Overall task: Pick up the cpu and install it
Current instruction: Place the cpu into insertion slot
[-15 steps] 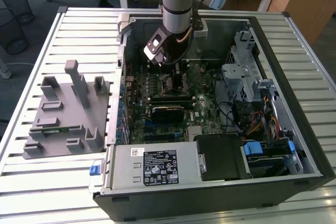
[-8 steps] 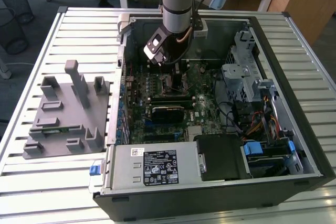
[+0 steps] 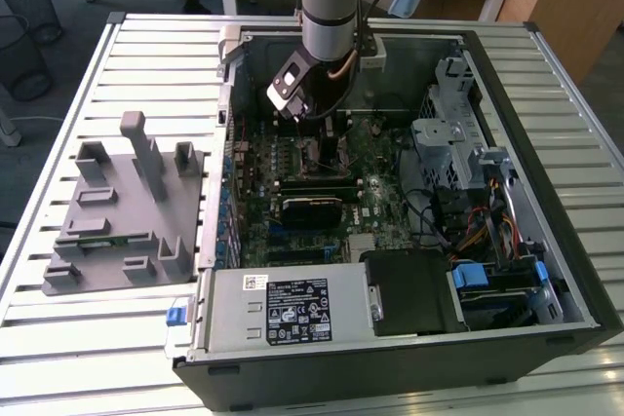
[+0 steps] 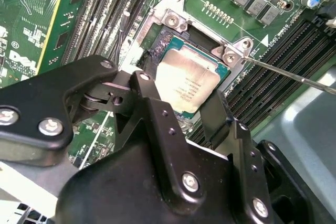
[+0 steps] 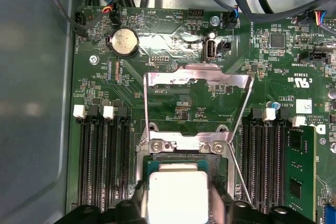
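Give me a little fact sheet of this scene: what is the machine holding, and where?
Setting: open computer case on a slatted table
Arm: reaches down into the case
Hand: shut on the cpu, fingers on two opposite edges
Cpu: silvery top up, right over the socket
Socket cover: swung open
Seated yet: no

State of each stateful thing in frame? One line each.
cpu: just above socket, gripped
gripper: shut on cpu
load plate: flipped open
lever: unlatched
case: side open
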Action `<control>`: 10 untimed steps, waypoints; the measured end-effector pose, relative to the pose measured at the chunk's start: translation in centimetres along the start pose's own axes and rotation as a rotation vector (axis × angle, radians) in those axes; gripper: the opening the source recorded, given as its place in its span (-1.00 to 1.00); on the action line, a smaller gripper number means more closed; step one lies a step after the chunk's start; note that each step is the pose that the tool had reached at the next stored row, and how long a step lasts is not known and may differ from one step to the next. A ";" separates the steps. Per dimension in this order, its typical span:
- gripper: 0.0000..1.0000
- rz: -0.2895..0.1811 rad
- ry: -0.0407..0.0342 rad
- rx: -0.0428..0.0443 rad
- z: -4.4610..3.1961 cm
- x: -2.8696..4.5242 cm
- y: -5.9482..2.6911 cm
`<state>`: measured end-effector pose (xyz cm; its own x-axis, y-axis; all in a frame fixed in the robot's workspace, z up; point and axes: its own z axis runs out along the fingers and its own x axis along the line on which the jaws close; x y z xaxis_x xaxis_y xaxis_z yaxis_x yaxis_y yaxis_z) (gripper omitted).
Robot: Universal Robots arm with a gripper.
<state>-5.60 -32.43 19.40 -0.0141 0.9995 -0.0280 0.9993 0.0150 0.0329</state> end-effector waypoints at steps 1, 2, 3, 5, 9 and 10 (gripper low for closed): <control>0.17 0.000 -0.0003 0.0002 -0.01 0.00 0.00; 0.07 0.000 -0.0002 0.0000 -0.01 0.00 0.00; 0.07 0.000 0.0001 -0.0002 -0.03 0.00 0.00; 0.07 0.000 0.0001 -0.0002 -0.18 0.00 0.01; 0.07 0.000 0.0003 -0.0003 -0.40 -0.01 0.01; 0.07 0.000 0.0001 -0.0002 -0.41 -0.03 0.01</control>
<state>-5.61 -32.45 19.81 -0.0140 0.9995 -0.0279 0.9993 0.0149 0.0331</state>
